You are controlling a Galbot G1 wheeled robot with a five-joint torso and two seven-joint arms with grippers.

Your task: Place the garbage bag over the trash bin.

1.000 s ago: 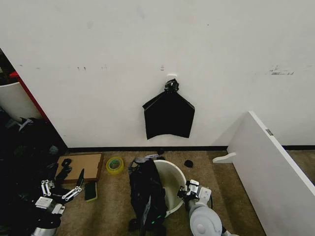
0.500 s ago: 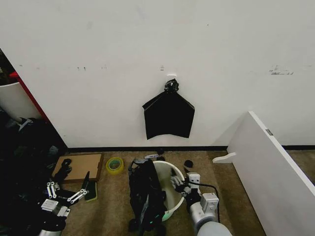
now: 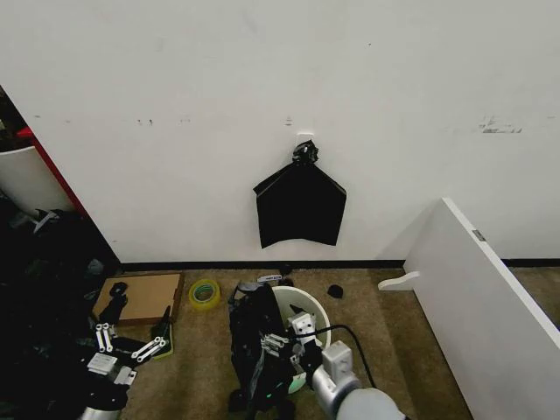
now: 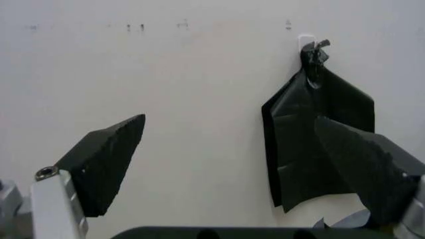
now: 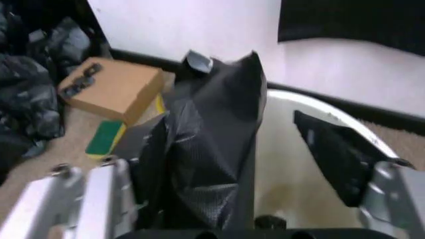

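Bag point(image 3: 260, 350) hangs bunched on one side of bin point(image 3: 308, 308) (mouth uncovered). I judge spreading remains. Right gripper point(image 3: 282, 340) fingers open, straddling bag; left gripper point(image 3: 131, 339) open, empty.

No writing, brand, number or sign can be read anywhere. The white wall point(image 3: 175, 79) carries only faint dark scuffs and smudges above and to either side of the black bundle point(image 3: 300, 207) hanging on it, none forming letters. A small grey tag on the slanted white panel point(image 3: 490, 289) right of that bundle is too small to make out.
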